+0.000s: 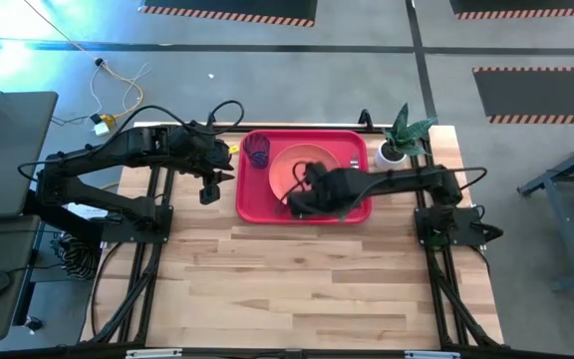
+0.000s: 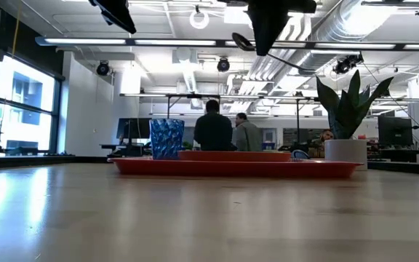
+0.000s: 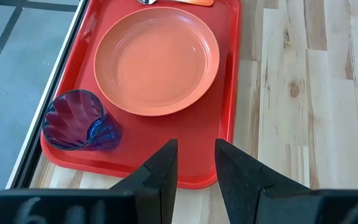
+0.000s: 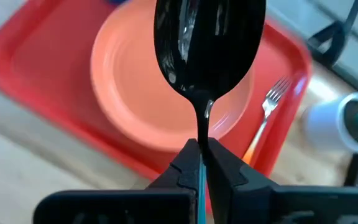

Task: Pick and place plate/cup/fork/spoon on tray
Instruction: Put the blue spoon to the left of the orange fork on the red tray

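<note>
Only the right arm reaches over the tray in the high view, at upper centre of the frame. The plate lies in the tray's middle and the cup stands in its upper left corner. The right gripper hangs over the plate's lower edge, hiding what it carries; the left gripper waits just left of the tray, over bare table. A potted plant stands right of the tray. In the low view the tray shows as a thin red band across mid-frame, with the cup at its left end, the plate as a low rise at centre and the plant pot at its right end; both arms drop in from the top edge, well above the tray, and people sit in the room behind. In the left wrist view the left gripper has its fingers slightly apart and holds nothing, just short of the tray's near rim; the plate is beyond it and the cup to its left. In the right wrist view the right gripper is clamped on the neck of the spoon, whose dark bowl points away and hangs over the plate; the fork lies on the tray right of the plate.
</note>
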Controlling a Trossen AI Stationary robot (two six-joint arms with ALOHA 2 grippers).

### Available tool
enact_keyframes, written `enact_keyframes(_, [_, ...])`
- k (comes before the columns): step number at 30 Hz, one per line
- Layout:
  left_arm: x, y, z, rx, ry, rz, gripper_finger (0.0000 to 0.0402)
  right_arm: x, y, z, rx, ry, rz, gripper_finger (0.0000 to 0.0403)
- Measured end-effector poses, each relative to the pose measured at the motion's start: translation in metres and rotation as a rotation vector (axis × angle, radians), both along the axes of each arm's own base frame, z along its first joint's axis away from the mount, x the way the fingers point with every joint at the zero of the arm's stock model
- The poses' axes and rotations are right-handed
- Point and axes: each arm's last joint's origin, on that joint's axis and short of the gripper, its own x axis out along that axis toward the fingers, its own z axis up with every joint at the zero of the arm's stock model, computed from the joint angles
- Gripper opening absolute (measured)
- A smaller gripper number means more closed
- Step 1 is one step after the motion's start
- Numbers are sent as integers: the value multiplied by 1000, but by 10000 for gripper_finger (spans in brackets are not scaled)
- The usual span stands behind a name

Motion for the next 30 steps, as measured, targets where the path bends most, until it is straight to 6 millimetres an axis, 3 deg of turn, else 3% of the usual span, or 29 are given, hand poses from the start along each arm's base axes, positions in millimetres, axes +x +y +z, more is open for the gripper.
enact_keyframes(11, [0, 0, 0, 6, 1, -1, 97, -26, -37, 37, -115, -34, 20, 0])
enact_keyframes(19, [1, 1, 0, 51, 9, -22, 97, -57, -55, 1, -60, 82, -95, 0])
enact_keyframes(30, [4, 4, 3, 115, -28, 37, 97, -96, -82, -23, 96, -104, -317, 0])
